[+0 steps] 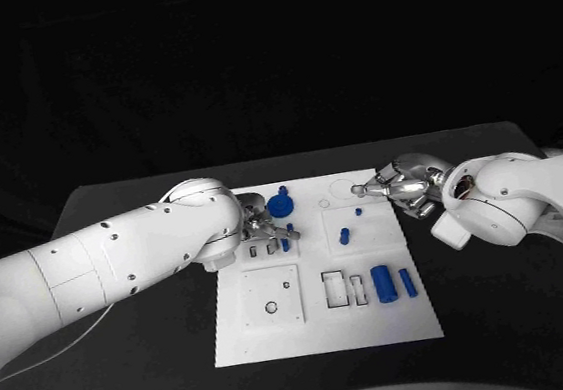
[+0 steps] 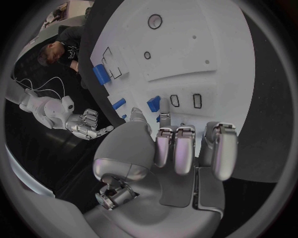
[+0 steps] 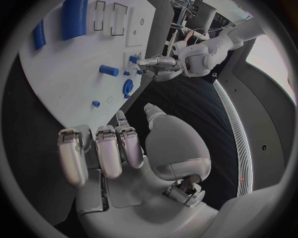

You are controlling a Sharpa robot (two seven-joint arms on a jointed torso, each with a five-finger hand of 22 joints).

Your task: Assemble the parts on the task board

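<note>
We find the task board (image 1: pixel 327 334) lying flat in the middle of the black table (image 1: pixel 137 381), with blue parts spread over it. A round blue part (image 1: pixel 280 202) sits near the board's far edge. A short blue peg (image 1: pixel 344 237) lies near the board's centre, with a smaller blue stud (image 1: pixel 357 211) just beyond it. Two long blue cylinders (image 1: pixel 384 282) lie side by side near the right edge of the board, next to outlined rectangular slots (image 1: pixel 336 287).

The left hand (image 1: pixel 264 230) is over the board's left half, beside the round part. In its wrist view, we see a small blue block (image 2: pixel 153 103) just beyond its fingertips (image 2: pixel 164 134); the fingers do not grasp it, but we cannot tell whether they touch it.

The right hand (image 1: pixel 405 184) hovers over the board's far right edge. Its fingers (image 3: pixel 99 153) are gently curled yet apart and grasp nothing; the board shows beyond them.
</note>
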